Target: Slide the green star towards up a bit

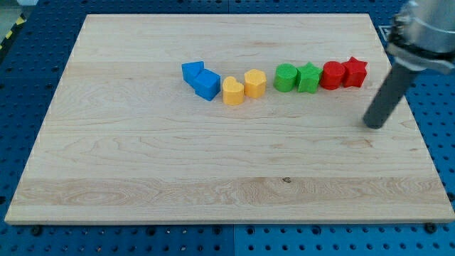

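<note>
The green star (308, 77) sits on the wooden board (142, 163) in a row of blocks, touching a green round block (286, 77) on its left and a red round block (332, 75) on its right. A red star (355, 72) ends the row at the view's right. My tip (372, 125) is moving close over the board to the lower right of the green star, well apart from it and below the red star.
Further to the view's left in the row are a yellow hexagonal block (255, 83), a yellow heart (232, 91), a blue cube (207, 84) and a blue block (191, 71) of unclear shape. The board's right edge lies close to my tip.
</note>
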